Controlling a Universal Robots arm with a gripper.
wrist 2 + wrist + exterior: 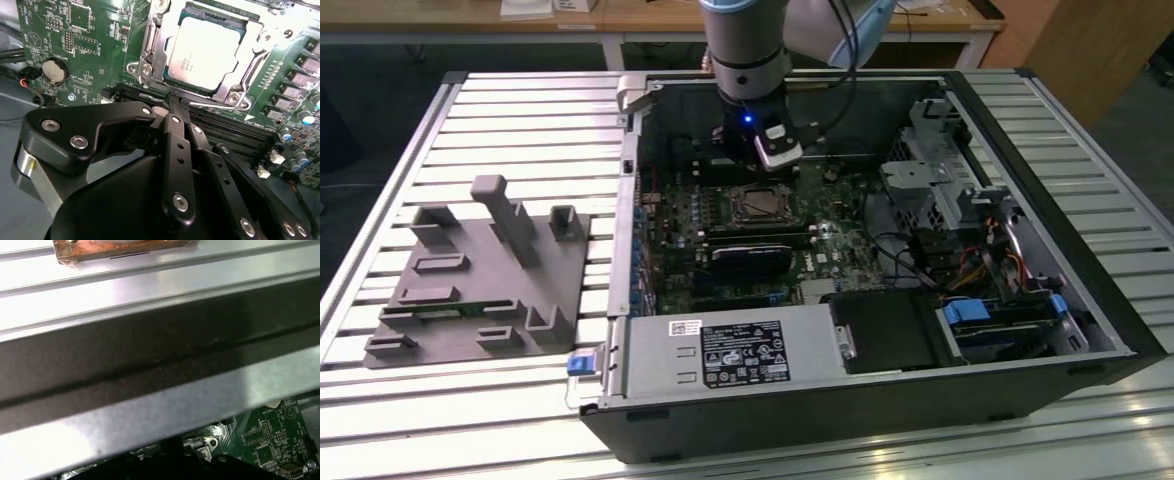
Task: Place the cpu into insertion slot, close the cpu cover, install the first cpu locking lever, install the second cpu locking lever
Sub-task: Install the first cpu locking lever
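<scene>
The slatted metal table [400,400] is carrying an open computer case [1067,250], with a grey fixture block [480,290] lying close beside it on the exterior view's left. Inside the case, the green motherboard [60,30] is being faced by the arm, which is hanging over the board's far part, just beyond the socket.

In the second wrist view the cpu [207,52] is seen already seated in the insertion slot [150,45], its dull silver top showing through the window of the cpu cover [260,37], which is lying flat over it. The placing and the cover closing are therefore judged as done, and the lever steps are judged to be in hand.

The gripper [170,102] is being held low, just beside the socket's far edge, over the long black memory slots [235,132]. Its jaws are drawn together, and nothing is seen clamped between them. Whether either locking lever is already latched cannot be told.

A lever move is judged to call for a careful sideways push and a downward press, so that the thin rod is tucked under its retaining hook without the chip being disturbed.
</scene>
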